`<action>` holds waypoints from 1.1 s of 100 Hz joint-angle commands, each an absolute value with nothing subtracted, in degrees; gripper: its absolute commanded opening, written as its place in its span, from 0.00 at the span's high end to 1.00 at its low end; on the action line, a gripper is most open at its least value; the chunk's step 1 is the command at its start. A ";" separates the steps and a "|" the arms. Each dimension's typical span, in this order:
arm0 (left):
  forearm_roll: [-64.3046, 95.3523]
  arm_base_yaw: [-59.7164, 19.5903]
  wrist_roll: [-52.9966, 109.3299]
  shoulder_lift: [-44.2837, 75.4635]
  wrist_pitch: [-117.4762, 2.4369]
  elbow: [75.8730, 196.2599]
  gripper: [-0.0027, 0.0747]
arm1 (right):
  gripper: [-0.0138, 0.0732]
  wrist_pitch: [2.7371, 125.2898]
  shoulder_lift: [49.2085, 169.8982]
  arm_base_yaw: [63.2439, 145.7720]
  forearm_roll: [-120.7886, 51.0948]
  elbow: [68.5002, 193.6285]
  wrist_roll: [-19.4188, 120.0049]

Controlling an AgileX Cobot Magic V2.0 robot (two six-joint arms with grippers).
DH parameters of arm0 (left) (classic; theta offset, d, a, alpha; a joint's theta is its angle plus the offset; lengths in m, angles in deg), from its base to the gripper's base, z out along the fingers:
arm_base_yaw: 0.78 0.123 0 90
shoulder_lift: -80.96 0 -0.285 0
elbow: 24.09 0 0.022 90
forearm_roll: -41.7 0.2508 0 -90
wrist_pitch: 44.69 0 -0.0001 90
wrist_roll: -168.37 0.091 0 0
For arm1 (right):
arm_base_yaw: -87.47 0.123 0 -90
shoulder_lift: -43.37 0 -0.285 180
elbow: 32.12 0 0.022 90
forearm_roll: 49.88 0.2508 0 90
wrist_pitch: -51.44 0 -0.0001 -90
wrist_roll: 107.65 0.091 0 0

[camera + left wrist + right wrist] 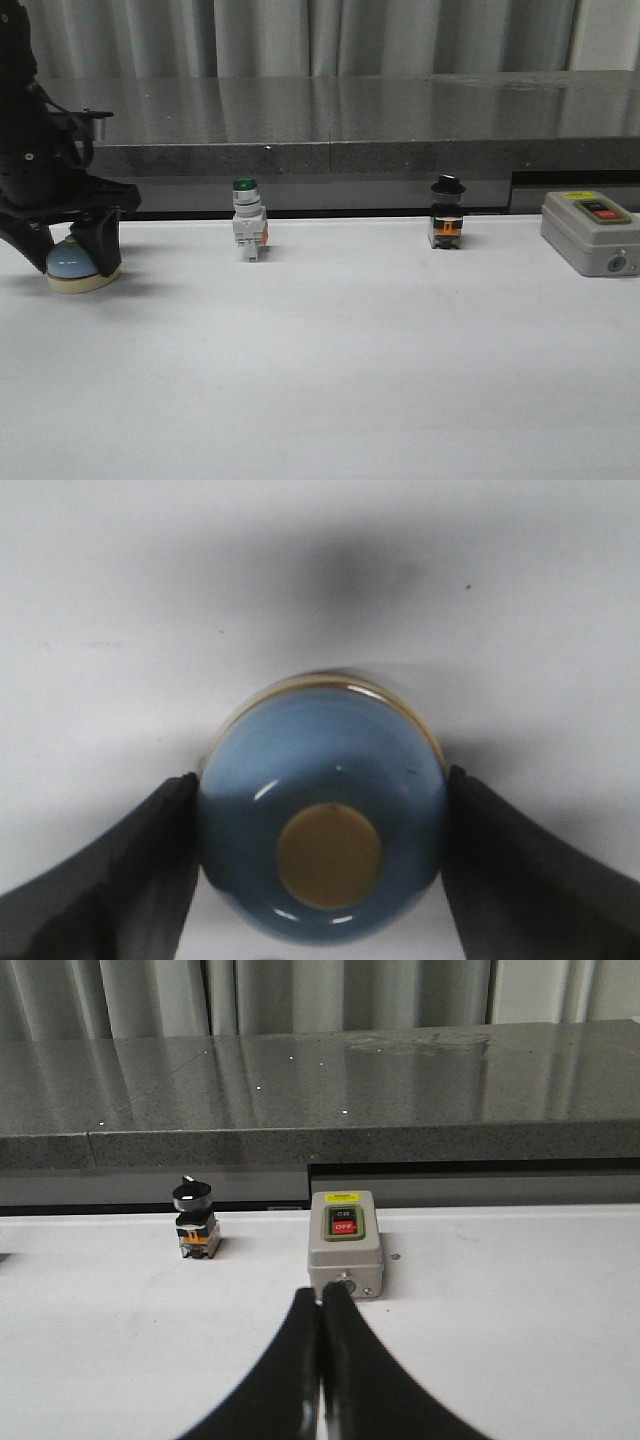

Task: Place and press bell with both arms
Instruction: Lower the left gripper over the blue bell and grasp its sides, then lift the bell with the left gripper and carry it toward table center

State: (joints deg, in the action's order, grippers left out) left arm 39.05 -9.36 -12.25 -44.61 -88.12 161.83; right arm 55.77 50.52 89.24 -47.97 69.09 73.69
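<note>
— Gripping what, the left gripper?
— Its fingers clasp the bell between them, upright on the table, button up. Right gripper is closed, empty.

Light is soft and even, from overhead. The white surface looks bright and slightly washed out. In the left wrist view a blurred dark shadow lies on the surface beyond the tool, and small glints mark the bell; focus there is soft.
</note>
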 commanded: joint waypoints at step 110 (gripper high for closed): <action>38.78 -38.29 -9.09 -34.83 -93.69 170.58 0.66 | 0.91 50.75 49.83 88.97 -48.49 70.01 73.38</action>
State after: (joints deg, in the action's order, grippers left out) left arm 39.19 -35.89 -9.09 -35.97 -95.98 168.88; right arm 55.77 50.52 89.24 -47.97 69.09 73.69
